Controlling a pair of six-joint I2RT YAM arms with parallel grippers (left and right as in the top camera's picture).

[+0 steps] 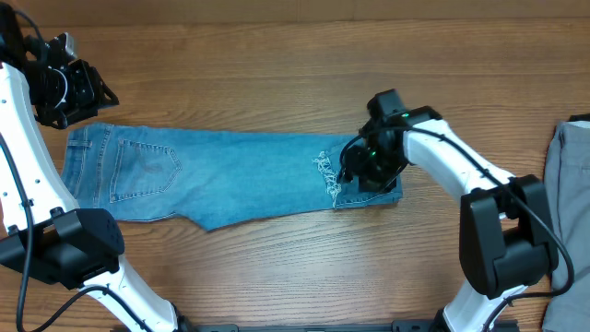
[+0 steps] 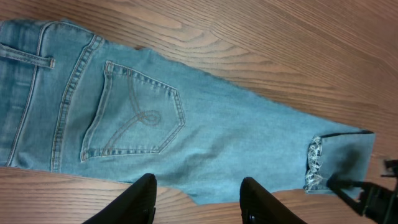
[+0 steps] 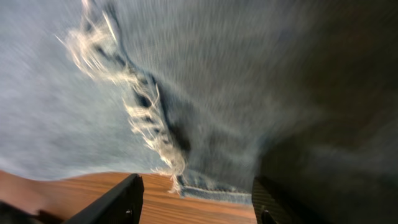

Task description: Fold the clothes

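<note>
The clothes, a pair of light blue jeans (image 1: 230, 180), lie flat across the table with the waist at the left. The leg end is folded back at the right, its frayed hem (image 1: 327, 171) on top. My right gripper (image 1: 355, 171) hovers low over that folded end. In the right wrist view its jaws (image 3: 196, 183) stand open over the denim (image 3: 217, 93) and its fray (image 3: 143, 106), holding nothing. My left gripper (image 1: 88, 92) is off the cloth, beyond the waist corner. Its jaws (image 2: 198, 183) are open and empty above the jeans (image 2: 186, 137), with a stitched back pocket (image 2: 134, 118) in view.
A plain grey garment (image 1: 570, 184) lies at the table's right edge, partly behind the right arm's base (image 1: 502, 244). The left arm's base (image 1: 64, 244) stands at the near left. Bare wood table (image 1: 277, 83) surrounds the jeans.
</note>
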